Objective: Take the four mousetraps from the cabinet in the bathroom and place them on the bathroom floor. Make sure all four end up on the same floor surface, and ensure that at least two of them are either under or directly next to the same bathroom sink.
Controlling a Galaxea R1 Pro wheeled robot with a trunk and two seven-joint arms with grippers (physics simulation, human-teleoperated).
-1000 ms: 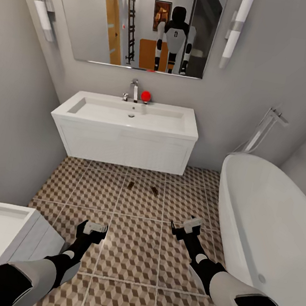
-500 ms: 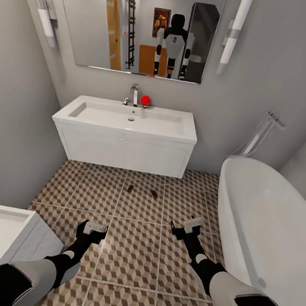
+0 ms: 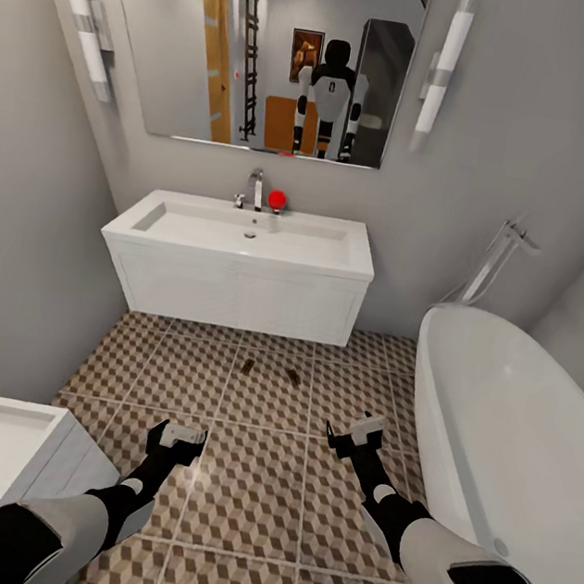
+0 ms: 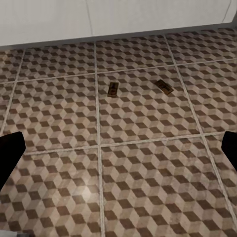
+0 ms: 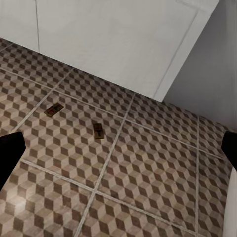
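A: Nearest the robot, what do the grippers carry?

B: Nothing. The left gripper (image 3: 179, 435) and the right gripper (image 3: 357, 432) both hang low over the bathroom floor (image 3: 251, 501). In each wrist view the two dark fingers sit at opposite edges with bare tile between them, so both are spread wide and empty.

A: And the mousetraps?

B: Two lie on the patterned tiles ahead of both grippers, toward the vanity. The left mousetrap (image 3: 248, 366) and the right mousetrap (image 3: 294, 375) are near each other but apart, just in front of the bathroom sink (image 3: 244, 233). The left one's long axis runs roughly toward the vanity; the right one is skewed.

A: Which arm is nearer?

B: They sit between the two arms; the right gripper looks slightly closer to the right trap.

A: So what does the coming move turn on?

B: Likely the cabinet. The cabinet (image 3: 278, 122) appears as an orange-brown shape in the mirror (image 3: 178, 50), which suggests it stands behind the robot, so a turn away from the sink seems needed.
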